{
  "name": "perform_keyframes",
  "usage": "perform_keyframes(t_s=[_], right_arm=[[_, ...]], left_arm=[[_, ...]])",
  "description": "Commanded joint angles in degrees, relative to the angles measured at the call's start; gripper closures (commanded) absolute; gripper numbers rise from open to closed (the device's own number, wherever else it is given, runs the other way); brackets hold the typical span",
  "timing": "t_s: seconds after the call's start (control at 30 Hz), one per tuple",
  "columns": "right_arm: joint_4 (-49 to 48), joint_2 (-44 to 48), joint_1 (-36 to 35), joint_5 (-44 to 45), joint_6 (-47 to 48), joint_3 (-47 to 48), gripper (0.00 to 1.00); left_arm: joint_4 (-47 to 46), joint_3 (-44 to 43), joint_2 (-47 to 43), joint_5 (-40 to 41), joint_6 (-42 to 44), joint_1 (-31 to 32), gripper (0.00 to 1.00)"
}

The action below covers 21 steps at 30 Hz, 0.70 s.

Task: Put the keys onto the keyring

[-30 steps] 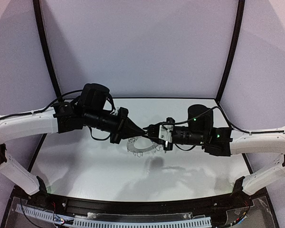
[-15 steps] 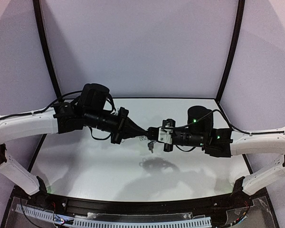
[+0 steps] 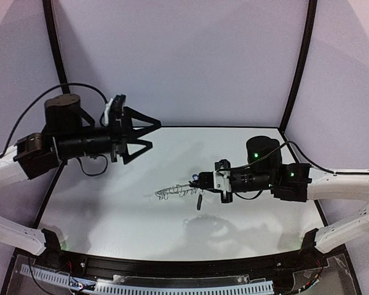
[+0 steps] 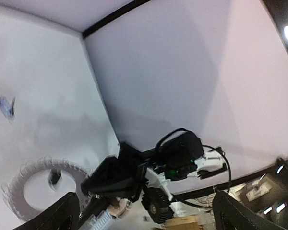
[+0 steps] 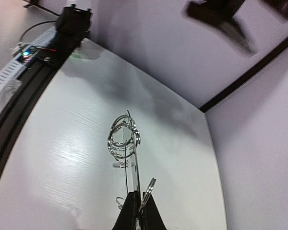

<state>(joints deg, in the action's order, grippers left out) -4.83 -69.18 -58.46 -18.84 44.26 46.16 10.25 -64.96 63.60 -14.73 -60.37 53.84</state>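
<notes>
Left gripper [image 3: 155, 131] now away from keyring [image 3: 177, 193]

Keyring [image 3: 175, 192] edge-on in right fingers [image 3: 200, 182]; left fingers [image 3: 144, 117] wide apart.

You see the keyring [image 5: 132, 172] edge-on: a thin, flat ring of clear plastic. Its wire loops [image 5: 122, 136] are bright, polished metal. The table [image 3: 111, 209] is smooth and white, with a soft sheen that mirrors the arms faintly. The right gripper [image 3: 195, 182] and left gripper [image 3: 155, 132] read as matt black plastic. The blue tag [image 4: 7, 106] is blurred, possibly plastic.
</notes>
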Motion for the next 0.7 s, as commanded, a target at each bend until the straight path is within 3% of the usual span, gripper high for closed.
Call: perform_keyframes(t_s=[0.0,0.1,0.27,0.37,0.5,0.57,0.67], right_arm=[[8.8,-0.9,0.2,-8.5,-2.1,5.8,1.00],[12.9,-3.4,0.7,-14.5,-3.7,9.1,1.00],[14.9,-7.0,3.0,-19.6,-6.7,13.6,1.00],[15.1,-8.2,4.3,-22.5,-8.4,15.8,1.00],[18.0,-9.8,5.2,-23.9,-9.1,19.1,1.00],[19.7,-10.5,5.4,-25.0,-9.2,20.6,1.00],[22.8,-12.2,5.5,-26.7,-9.1,22.9,1.00]], left_arm=[[8.4,-7.3,0.7,1.5,32.4,0.2,0.01],[15.8,-11.2,4.8,2.4,54.8,0.7,0.01],[14.6,-9.5,7.3,0.2,77.3,0.7,0.01],[14.3,-6.7,7.3,-4.4,83.8,0.7,0.01],[15.8,-6.3,9.1,-9.9,86.2,0.7,0.02],[17.2,-6.4,9.8,-12.0,87.8,0.7,0.04],[17.9,-6.5,11.2,-12.9,89.2,0.7,0.16]])
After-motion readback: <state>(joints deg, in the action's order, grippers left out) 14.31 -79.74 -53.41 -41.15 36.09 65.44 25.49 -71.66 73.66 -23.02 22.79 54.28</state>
